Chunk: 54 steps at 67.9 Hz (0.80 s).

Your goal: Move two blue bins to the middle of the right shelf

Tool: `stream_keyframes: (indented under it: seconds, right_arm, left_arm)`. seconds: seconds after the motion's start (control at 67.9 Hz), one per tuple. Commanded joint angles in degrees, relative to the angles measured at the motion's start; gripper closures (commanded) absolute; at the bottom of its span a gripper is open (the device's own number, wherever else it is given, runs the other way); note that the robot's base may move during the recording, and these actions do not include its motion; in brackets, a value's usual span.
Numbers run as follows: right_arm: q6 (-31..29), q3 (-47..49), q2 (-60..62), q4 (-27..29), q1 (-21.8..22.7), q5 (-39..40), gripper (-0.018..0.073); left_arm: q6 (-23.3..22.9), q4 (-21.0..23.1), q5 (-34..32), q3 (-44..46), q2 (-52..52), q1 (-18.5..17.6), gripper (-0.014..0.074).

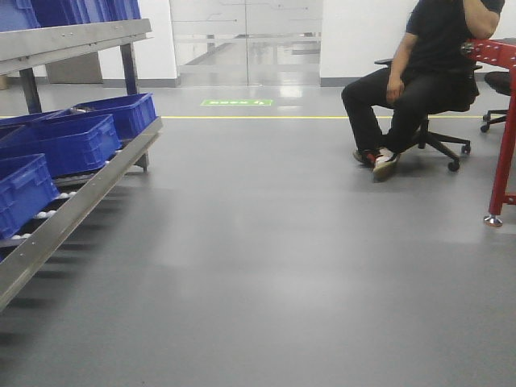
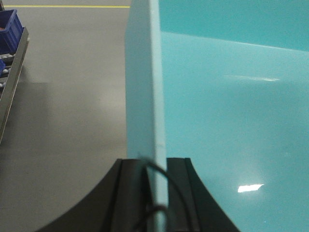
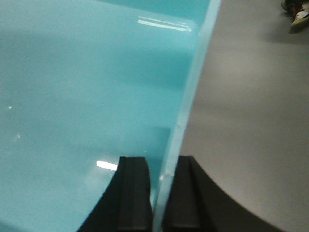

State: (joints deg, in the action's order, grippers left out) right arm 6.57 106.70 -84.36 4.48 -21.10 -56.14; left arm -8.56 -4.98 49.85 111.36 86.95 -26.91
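Left gripper (image 2: pixel 157 193) and right gripper (image 3: pixel 161 193) each clamp a wall of the blue bin (image 2: pixel 231 111); drive unevenly and you risk it twisting loose onto the floor (image 1: pixel 282 242).

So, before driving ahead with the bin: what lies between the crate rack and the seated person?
Just grey floor with a yellow line separates the crate rack and the seated person, in the front view.

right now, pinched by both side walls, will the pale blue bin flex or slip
Probably fairly stiff: the bin shows a straight wall at the left gripper, no bowing. Likely slippery: glossy plastic with glare, and the right gripper pinches only a thin wall. No contents show, so probably light.
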Motion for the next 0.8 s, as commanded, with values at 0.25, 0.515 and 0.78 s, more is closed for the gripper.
stream_keyframes:
  seconds: [0.25,0.515,0.78]
  right_arm:
    - [-1.4,0.5,0.4,1.6,-0.2,3.0,0.0712]
    - [-1.4,0.5,0.4,1.6,-0.2,3.0,0.0712]
    - [-1.4,0.5,0.4,1.6,-0.2,3.0,0.0712]
  left_arm:
    - [-0.6,4.1,-4.4,0.8,-0.9,-0.8,0.0707]
    - [-0.6,4.1,-4.4,0.8,-0.8,-0.8,0.0707]
    - [-0.6,4.1,-4.4,0.8,-0.8,-0.8,0.0707]
